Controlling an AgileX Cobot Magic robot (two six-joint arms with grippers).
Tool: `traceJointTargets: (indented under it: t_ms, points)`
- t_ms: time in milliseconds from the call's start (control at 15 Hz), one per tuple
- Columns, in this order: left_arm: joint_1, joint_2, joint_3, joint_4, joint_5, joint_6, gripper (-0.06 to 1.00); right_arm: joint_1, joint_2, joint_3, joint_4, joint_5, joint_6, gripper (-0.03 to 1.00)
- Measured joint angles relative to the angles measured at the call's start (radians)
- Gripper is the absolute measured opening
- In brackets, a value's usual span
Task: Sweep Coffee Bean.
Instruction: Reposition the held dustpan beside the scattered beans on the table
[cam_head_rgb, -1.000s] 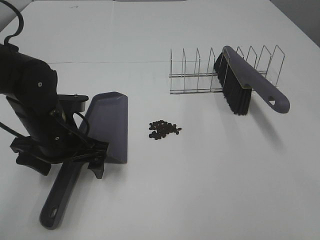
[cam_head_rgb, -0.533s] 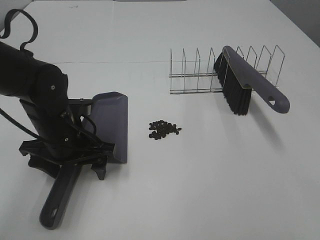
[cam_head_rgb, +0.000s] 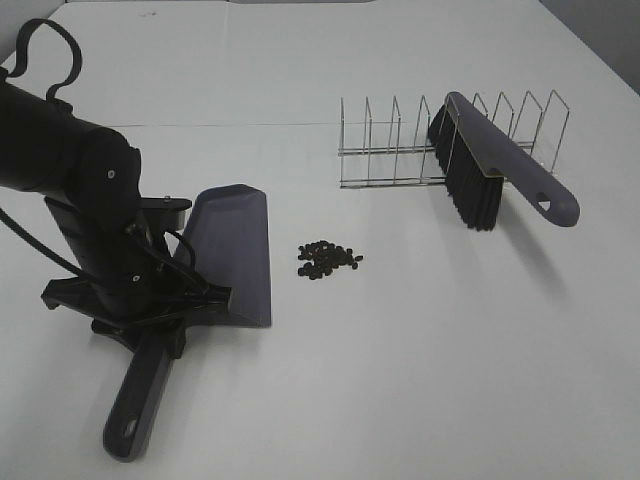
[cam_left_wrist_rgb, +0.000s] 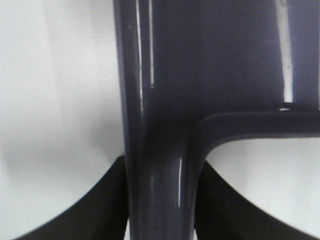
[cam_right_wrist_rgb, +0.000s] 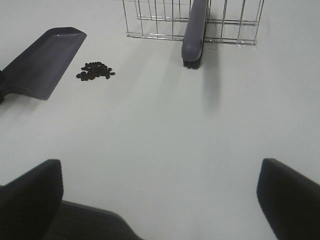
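Observation:
The coffee bean cluster (cam_head_rgb: 328, 258) (cam_right_wrist_rgb: 95, 71) lies in a small loose pile on the white table. To its left lies the grey-purple dustpan (cam_head_rgb: 235, 250) (cam_right_wrist_rgb: 42, 62), its handle (cam_head_rgb: 140, 400) pointing toward the front edge. My left gripper (cam_head_rgb: 175, 325) (cam_left_wrist_rgb: 160, 200) is shut on the dustpan handle (cam_left_wrist_rgb: 160, 150) where it meets the pan, a black finger (cam_left_wrist_rgb: 107, 200) on each side. The brush (cam_head_rgb: 495, 170) (cam_right_wrist_rgb: 194, 32) leans in a wire rack, bristles down. My right gripper (cam_right_wrist_rgb: 160, 200) is open and holds nothing, well short of the beans; it is outside the exterior view.
A wire rack (cam_head_rgb: 400, 150) (cam_right_wrist_rgb: 150, 20) with several dividers stands at the back right and holds the brush. The left arm's black body (cam_head_rgb: 70, 190) rises over the table's left side. Bare white table (cam_head_rgb: 450, 350) lies in front of the rack.
My left gripper has shut on the dustpan handle. The dustpan has shifted and turned a little to the right, toward the beans. Beans, brush and rack have not moved.

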Motion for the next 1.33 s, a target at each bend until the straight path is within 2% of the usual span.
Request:
traceJointTargets:
  t_ms: [200, 400, 733, 1067, 1333]
  points:
    - [0.000, 0.000, 0.000, 0.002, 0.000, 0.016, 0.33, 0.000, 0.000, 0.000, 0.000, 0.000, 0.000, 0.95]
    - [0.000, 0.000, 0.000, 0.009, 0.000, 0.080, 0.33, 0.000, 0.000, 0.000, 0.000, 0.000, 0.000, 0.95]
    - [0.000, -0.018, 0.002, 0.034, 0.004, 0.097, 0.33, 0.000, 0.000, 0.000, 0.000, 0.000, 0.000, 0.95]
    - [0.000, -0.154, 0.010, 0.048, 0.101, 0.124, 0.33, 0.000, 0.000, 0.000, 0.000, 0.000, 0.000, 0.95]
    - [0.000, -0.174, 0.010, 0.048, 0.136, 0.128, 0.33, 0.000, 0.000, 0.000, 0.000, 0.000, 0.000, 0.95]
